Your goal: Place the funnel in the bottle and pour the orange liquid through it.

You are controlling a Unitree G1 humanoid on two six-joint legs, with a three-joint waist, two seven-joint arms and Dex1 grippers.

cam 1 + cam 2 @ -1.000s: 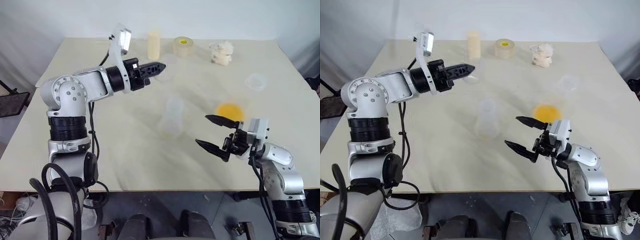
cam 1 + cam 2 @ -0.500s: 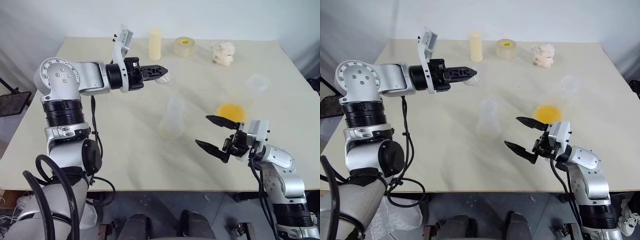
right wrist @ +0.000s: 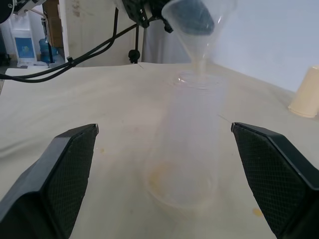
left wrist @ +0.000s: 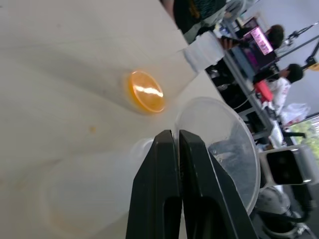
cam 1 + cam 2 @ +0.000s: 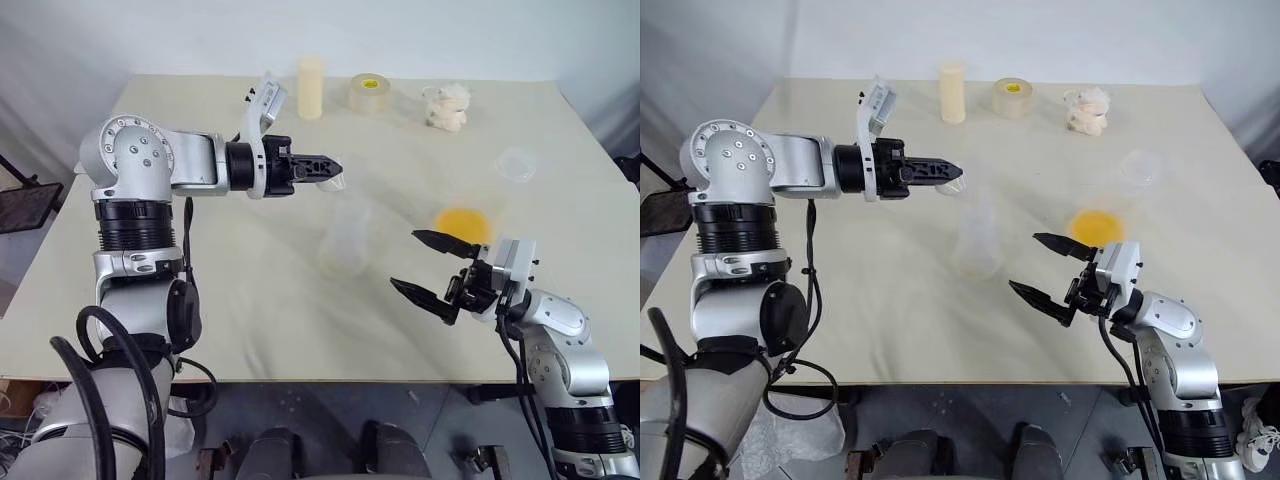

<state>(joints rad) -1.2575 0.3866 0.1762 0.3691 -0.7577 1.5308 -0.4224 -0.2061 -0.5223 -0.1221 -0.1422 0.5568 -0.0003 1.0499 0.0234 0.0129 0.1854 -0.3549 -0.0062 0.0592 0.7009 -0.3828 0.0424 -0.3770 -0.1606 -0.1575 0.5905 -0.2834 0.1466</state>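
Observation:
My left gripper [image 5: 330, 168] is shut on the rim of the funnel [image 4: 224, 144], a small clear cone. It hangs just above the mouth of the bottle [image 5: 345, 235], which stands upright at mid-table; from the right wrist view the funnel [image 3: 199, 25] has its stem pointing down over the bottle [image 3: 187, 144]. The orange liquid [image 5: 460, 221] lies as a shallow pool in a clear vessel to the right of the bottle. My right gripper [image 5: 404, 260] is open and empty, low over the table in front of the vessel and to the right of the bottle.
Along the far edge stand a cream cylinder [image 5: 310, 88], a tape roll [image 5: 367, 92] and a crumpled white lump [image 5: 444, 105]. A small clear dish [image 5: 515, 163] lies at the right. People sit in the background of the left wrist view.
My left gripper has carried the funnel down and to the right a little, to just over the bottle's mouth. The right arm has kept still.

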